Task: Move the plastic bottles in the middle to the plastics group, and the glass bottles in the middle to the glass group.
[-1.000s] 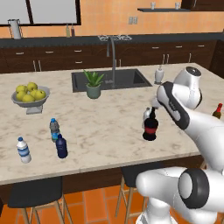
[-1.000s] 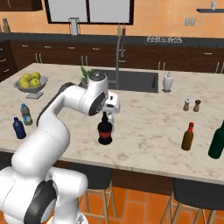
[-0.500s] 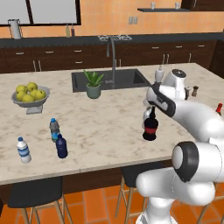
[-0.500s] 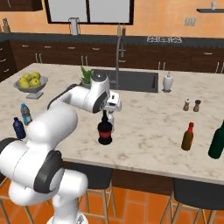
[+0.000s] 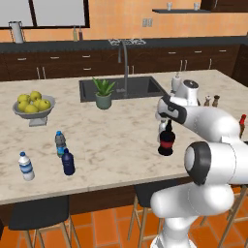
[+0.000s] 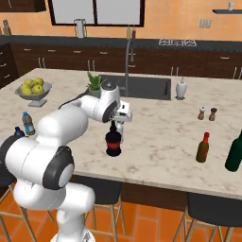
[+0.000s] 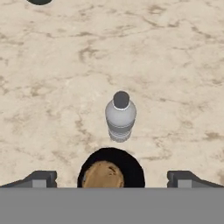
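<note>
Bench: marble island bench (image 5: 111, 150) with a sink (image 5: 123, 89) set into its far side.
Fingers: the gripper (image 7: 112, 179) hangs straight above the black bottle; its two fingers (image 7: 41, 178) stand wide apart, one on each side of the bottle's top, gripping nothing.
Black round bottle, count one: the black bottle with the red label (image 5: 166, 139) stands upright in the middle of the bench, toward the near edge, directly under the gripper (image 6: 116, 124). From the hand, its round dark top (image 7: 111, 169) sits between the fingertips.
Clear greyish bottle, count one: a slim pale bottle (image 7: 120, 116) stands just beyond the black one in the hand view; in the left base view it is mostly hidden behind the black bottle.
Navy bottle, count one: the dark blue bottle (image 5: 68, 162) stands near the near-left edge of the bench.
Blue-labelled water bottles, count two: one with a blue cap (image 5: 60, 143) just behind the navy bottle, one with a white cap (image 5: 26, 166) further toward the left end.
Brown red-topped bottle, count one: slim brown bottle (image 6: 203, 148) upright toward the right end of the bench, well apart from the black one.
Green bottle, count one: large dark green bottle (image 6: 234, 152) beside the brown one, at the right end.
Containers: a grey bowl (image 5: 32, 112) on the far-left part of the bench holds yellow-green fruit (image 5: 33, 101); a small pot holds a green plant (image 5: 103, 92) at the sink's edge.
Shakers, count two: small shakers (image 6: 207, 114) on the far-right part of the bench.
</note>
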